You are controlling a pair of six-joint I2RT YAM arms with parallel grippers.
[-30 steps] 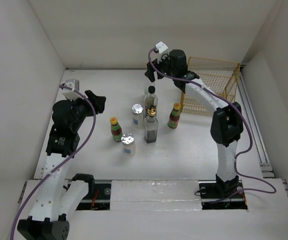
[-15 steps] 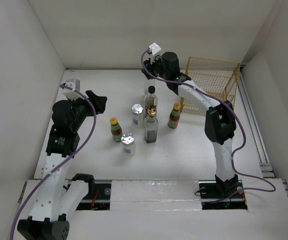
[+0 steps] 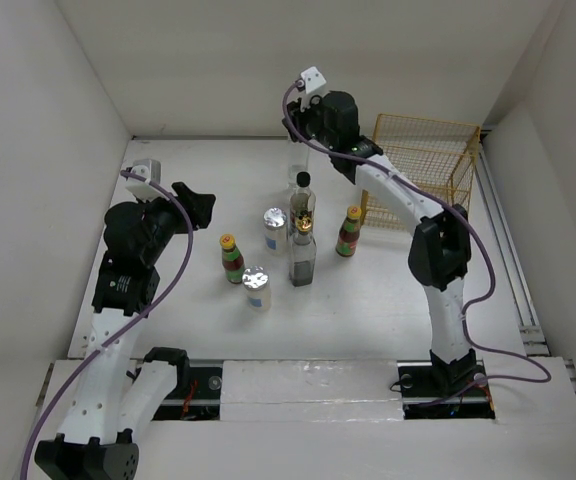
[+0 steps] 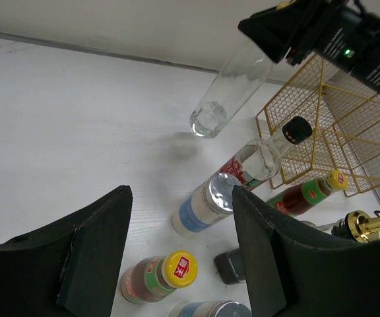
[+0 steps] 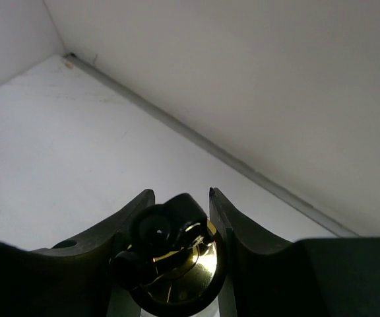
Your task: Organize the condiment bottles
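Compared with one second earlier, the right gripper [image 3: 301,132] stands higher and closer to the back wall [image 3: 268,70]. Its fingers, then spread, now clamp the gold spout [image 5: 177,257] of a clear gold-spouted bottle [image 4: 233,82]. The six other containers are unmoved. The left gripper [image 3: 200,205] is also unmoved, its fingers spread with nothing between them.

The held bottle is tall and transparent. It hangs tilted, its base clear of the worktop [image 3: 388,290] with a soft shadow beneath.

Standing upright in a loose cluster at mid-worktop:
- black-capped bottle [image 3: 302,200]
- second gold-spouted bottle [image 3: 302,258]
- two silver-lidded jars [image 3: 275,228] [image 3: 256,288]
- two red yellow-capped bottles [image 3: 231,258] [image 3: 348,230]

The held bottle hangs over the bare strip between the back wall and the black-capped bottle. The yellow wire basket [image 3: 428,122] lies to its right, in the far corner. Bare worktop extends to the left of the cluster and in front of it.
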